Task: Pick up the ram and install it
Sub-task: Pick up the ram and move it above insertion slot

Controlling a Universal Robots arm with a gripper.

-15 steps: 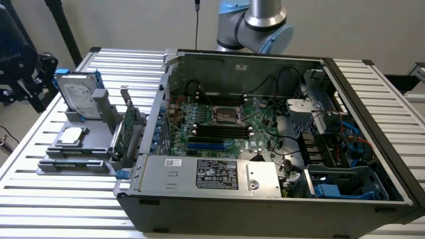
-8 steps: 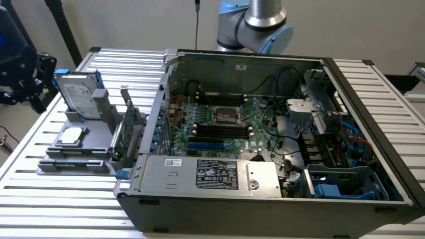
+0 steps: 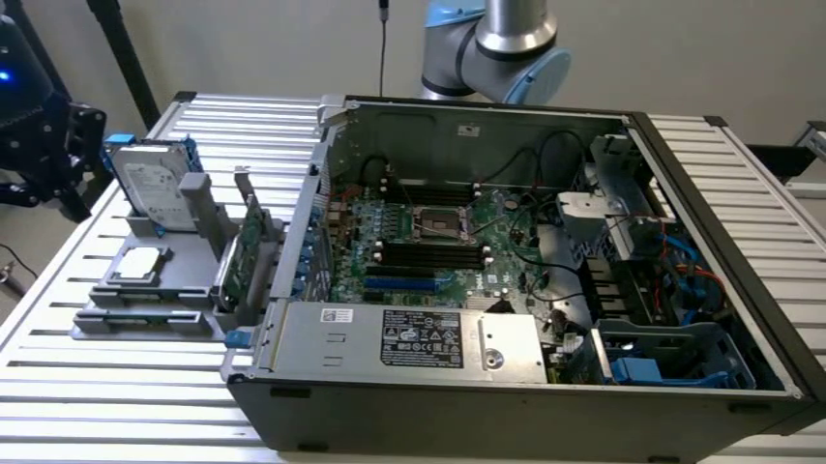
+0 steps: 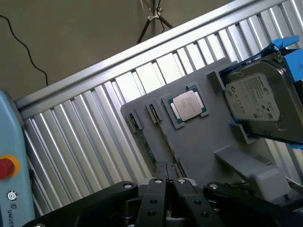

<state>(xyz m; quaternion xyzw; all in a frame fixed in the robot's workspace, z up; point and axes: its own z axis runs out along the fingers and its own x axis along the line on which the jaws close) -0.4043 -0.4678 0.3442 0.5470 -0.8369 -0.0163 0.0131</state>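
Wide shot first: the exterior view sits high and looks down at a slant on the open computer case (image 3: 427,411) and the slatted table (image 3: 116,406), with the arm (image 3: 510,43) at the far side. The wrist view is in close, aiming past the gripper (image 4: 168,171) at the gray holder (image 4: 203,137). Both views share that holder (on the exterior view's left), along with its hard drive (image 4: 255,101) and processor chip (image 4: 188,105).

This is a robotics lab bench: an open PC case (image 3: 516,420) sits on a slatted aluminium table (image 3: 116,387) below a robot arm (image 3: 510,39). Beside the case, a grey fixture (image 3: 142,314) holds a hard drive (image 3: 153,188) and a processor (image 3: 139,263). A pale blue pendant (image 4: 9,189) with a red button is near the table, and a tripod (image 4: 154,16) stands beyond it.
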